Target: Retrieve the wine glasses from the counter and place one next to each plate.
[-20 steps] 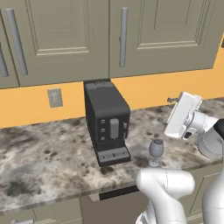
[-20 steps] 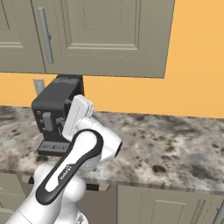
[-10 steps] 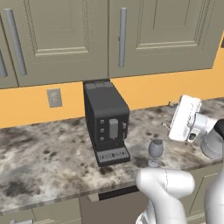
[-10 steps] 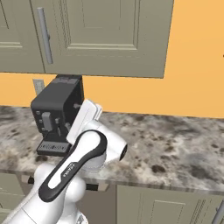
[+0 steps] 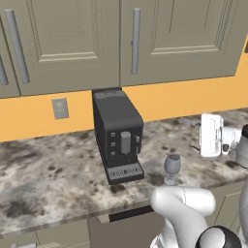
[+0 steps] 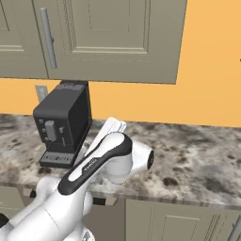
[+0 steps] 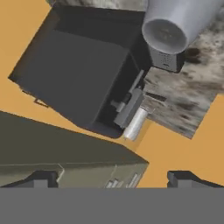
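I can see one wine glass point(image 5: 171, 167) standing upright on the counter point(image 5: 53, 179), just to the right of the black coffee machine point(image 5: 117, 133) and close to the counter's front edge. It is translucent grey-blue, with a rounded bowl, a short stem and a round base flat on the speckled stone. It stands free, with nothing touching it. From my hand camera the same wine glass point(image 7: 177, 24) shows up large at the top right, looking straight into its bowl, with the coffee machine point(image 7: 78, 74) beside it, its drip tray end and the stone surface beyond. The claw point(image 7: 111, 178) has its two dark fingertips point(image 7: 41, 178) set wide apart at the bottom corners of that picture, with nothing between them. In the left base camera the white hand point(image 5: 212, 135) hangs over the counter to the right of the glass and higher than it, well clear of it, turned sideways. In the right base camera the arm's elbow covers the middle of the scene, and the coffee machine point(image 6: 63, 123) sits behind it to the left on the counter point(image 6: 197, 160). Behind the machine runs the orange wall point(image 5: 189, 99) with a grey outlet plate point(image 5: 60, 108), and above it the olive-grey upper cabinets point(image 5: 77, 41) with long vertical handles.
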